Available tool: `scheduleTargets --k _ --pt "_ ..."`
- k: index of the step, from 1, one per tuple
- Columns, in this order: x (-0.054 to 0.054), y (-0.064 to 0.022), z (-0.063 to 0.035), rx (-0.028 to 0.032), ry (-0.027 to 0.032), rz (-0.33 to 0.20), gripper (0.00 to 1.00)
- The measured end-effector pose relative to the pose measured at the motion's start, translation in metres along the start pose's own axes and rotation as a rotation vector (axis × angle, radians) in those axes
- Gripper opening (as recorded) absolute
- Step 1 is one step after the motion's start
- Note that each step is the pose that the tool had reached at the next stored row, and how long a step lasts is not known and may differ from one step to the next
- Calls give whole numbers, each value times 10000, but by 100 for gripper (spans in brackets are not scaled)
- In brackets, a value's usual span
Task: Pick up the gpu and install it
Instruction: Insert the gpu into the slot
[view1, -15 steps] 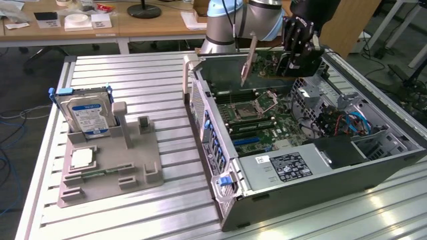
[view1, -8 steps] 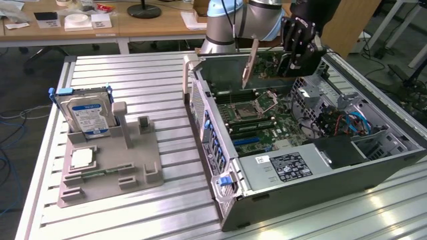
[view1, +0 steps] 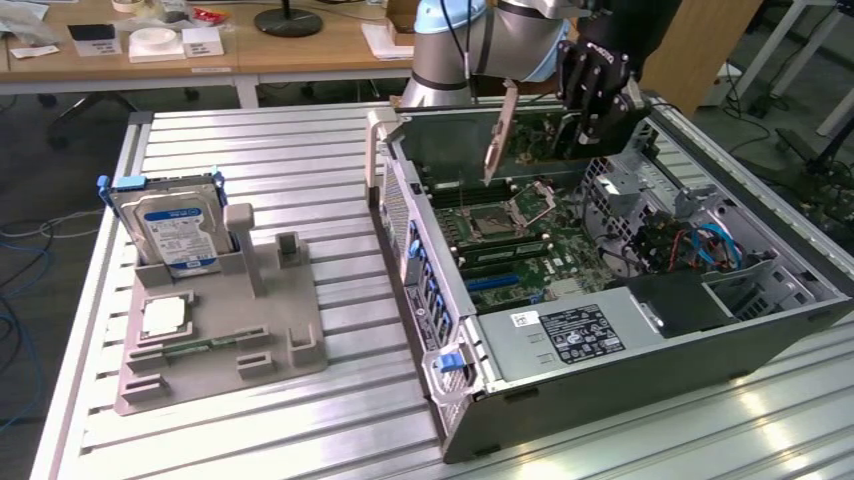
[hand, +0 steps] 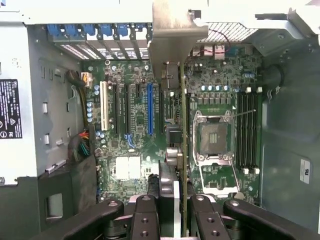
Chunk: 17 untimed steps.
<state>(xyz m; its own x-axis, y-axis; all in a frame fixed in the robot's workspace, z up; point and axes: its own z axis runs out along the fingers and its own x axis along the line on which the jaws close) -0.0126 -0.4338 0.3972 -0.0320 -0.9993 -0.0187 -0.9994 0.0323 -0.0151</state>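
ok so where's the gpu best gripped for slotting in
Probably the top edge of the gpu, pinched across its flat faces from above, as the end effector does: the card hangs edge-down over the motherboard, leaving its lower edge and bracket free.

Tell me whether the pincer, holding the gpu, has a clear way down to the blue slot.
Likely yes: the case is open and nothing covers the blue slot; the pincer holds the gpu above, slightly off to its side.
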Motion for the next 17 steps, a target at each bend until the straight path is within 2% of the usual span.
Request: scheduleTargets --k 2,5,8,12,17 --pt "1 0 7 0 -3 0 28" --pt "1 2 23 0 23 -2 28" --pt "1 4 70 4 33 6 28" --pt "-7 8 142 9 38 291 28" --pt "-5 39 182 -11 45 322 28"
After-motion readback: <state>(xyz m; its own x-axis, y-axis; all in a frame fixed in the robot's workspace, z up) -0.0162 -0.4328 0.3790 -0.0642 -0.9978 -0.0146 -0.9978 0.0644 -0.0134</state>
